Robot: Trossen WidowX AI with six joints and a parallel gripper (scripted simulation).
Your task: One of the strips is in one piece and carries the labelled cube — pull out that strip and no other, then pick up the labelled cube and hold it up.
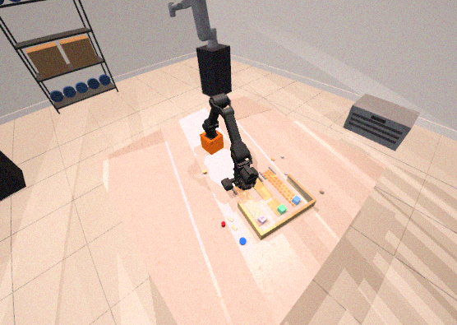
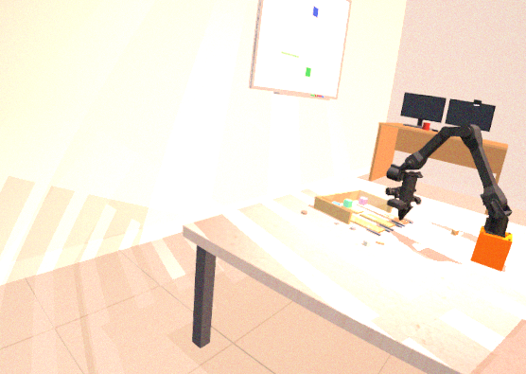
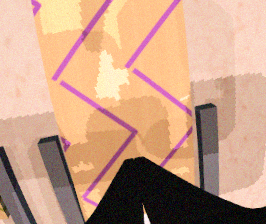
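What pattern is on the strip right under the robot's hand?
Purple zigzag lines on the pale orange strip, clearest in the wrist view.

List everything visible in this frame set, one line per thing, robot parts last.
Tray: one, tan wood, open-fronted, on the table.
Strips: three, lying side by side in the tray; zigzag strip purple on tan, crosshatched yellow strip, orange dotted strip.
Cubes: three at the tray's far end; pink cube, green cube, blue cube.
Grey bars: several, at the strips' near ends.
Small loose pieces: red ball, blue disc, a few tan bits, on the table.
Table: one, pale top, dark leg.
Room: shelf, whiteboard, desk with two monitors, grey unit.
Arm base: orange.
Gripper: black, shut, down at the zigzag strip's near end.
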